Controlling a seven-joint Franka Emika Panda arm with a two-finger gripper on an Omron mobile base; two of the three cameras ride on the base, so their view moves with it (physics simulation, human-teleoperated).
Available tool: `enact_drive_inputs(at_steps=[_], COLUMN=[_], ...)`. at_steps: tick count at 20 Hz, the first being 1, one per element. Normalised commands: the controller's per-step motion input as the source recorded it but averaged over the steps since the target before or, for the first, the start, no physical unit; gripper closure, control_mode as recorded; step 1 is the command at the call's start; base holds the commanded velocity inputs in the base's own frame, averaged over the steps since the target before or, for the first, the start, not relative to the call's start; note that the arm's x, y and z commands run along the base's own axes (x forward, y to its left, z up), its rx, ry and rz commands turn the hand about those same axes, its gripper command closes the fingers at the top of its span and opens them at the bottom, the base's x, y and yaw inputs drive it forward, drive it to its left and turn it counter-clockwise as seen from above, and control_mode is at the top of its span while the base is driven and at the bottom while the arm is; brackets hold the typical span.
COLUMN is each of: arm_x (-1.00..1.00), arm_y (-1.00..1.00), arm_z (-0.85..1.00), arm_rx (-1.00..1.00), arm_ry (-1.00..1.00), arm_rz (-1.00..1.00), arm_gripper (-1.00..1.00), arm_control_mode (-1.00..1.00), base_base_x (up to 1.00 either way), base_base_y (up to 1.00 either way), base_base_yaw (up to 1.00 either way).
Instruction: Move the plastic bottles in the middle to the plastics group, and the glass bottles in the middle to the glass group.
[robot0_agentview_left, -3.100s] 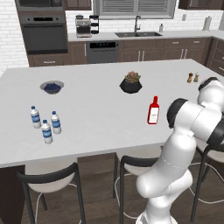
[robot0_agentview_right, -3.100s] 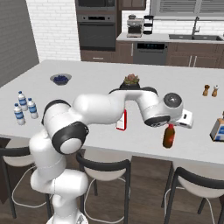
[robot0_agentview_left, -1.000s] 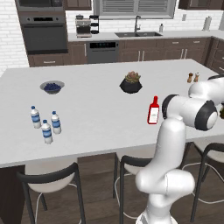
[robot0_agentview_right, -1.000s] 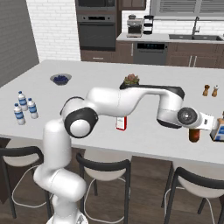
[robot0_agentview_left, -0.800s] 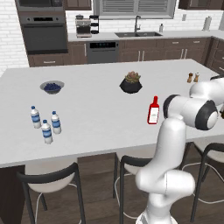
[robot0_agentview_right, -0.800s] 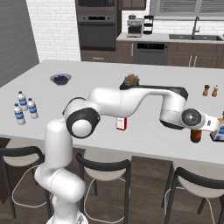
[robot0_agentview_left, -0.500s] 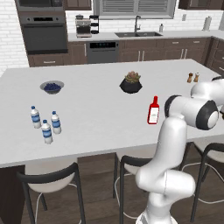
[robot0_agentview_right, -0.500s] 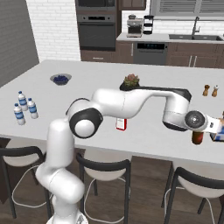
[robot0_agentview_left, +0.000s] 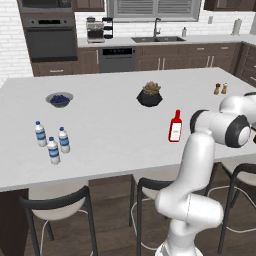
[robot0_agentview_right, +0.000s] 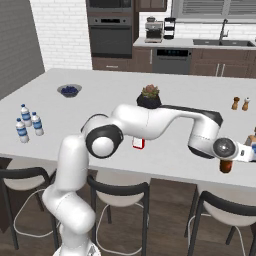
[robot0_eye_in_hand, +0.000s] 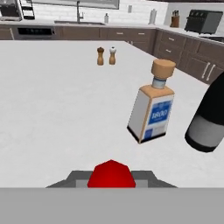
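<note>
So the hand (robot0_agentview_right: 235, 151) is way over at the right edge of the right base view, low against the near edge of the table (robot0_agentview_left: 110, 130). It's pinched tight on the dark brown bottle (robot0_agentview_right: 226, 166), whose body hangs just under the hand. In the hand view that bottle's red cap (robot0_eye_in_hand: 111, 173) pokes up at bottom centre.

Right ahead of it in the hand view is the glass group: a squarish bottle with a blue label and a cork-coloured top (robot0_eye_in_hand: 151, 105), looking tilted in that frame, and a fat dark bottle (robot0_eye_in_hand: 210, 118) just beside it at the right edge. Can't tell if those two touch. Further back, upper middle of the frame, sit two little shakers (robot0_eye_in_hand: 106, 56), one brown and one with a pale top.

The red bottle (robot0_agentview_left: 175, 127) stands upright right of centre in the left base view, close to the arm's elbow. The three water bottles (robot0_agentview_left: 52, 145) are bunched at the left side, well apart from everything else. A potted plant (robot0_agentview_left: 150, 94) sits mid-table and a bowl of something blue (robot0_agentview_left: 59, 99) is upper left.
</note>
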Motion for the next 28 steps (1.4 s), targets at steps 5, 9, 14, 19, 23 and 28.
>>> enact_drive_inputs(at_steps=[5,9,14,19,23,28], arm_x=[0.0,0.01,0.07,0.09,0.05,0.08], arm_y=[-0.25,-0.42,-0.28,-0.07,0.0,-0.01], arm_z=[0.0,0.02,0.06,0.02,-0.21,-0.34], arm_rx=[-0.04,-0.04,-0.01,0.0,0.0,0.0], arm_ry=[0.0,0.0,0.0,0.0,0.0,0.0], arm_rz=[-0.01,-0.04,-0.01,0.0,0.0,0.0], arm_gripper=[1.0,1.0,1.0,1.0,1.0,1.0], arm_control_mode=[-1.0,-1.0,-1.0,-1.0,-1.0,-1.0], base_base_x=[0.0,0.0,0.0,0.0,0.0,0.0], base_base_y=[0.0,0.0,0.0,0.0,0.0,0.0], base_base_yaw=[0.0,0.0,0.0,0.0,0.0,0.0])
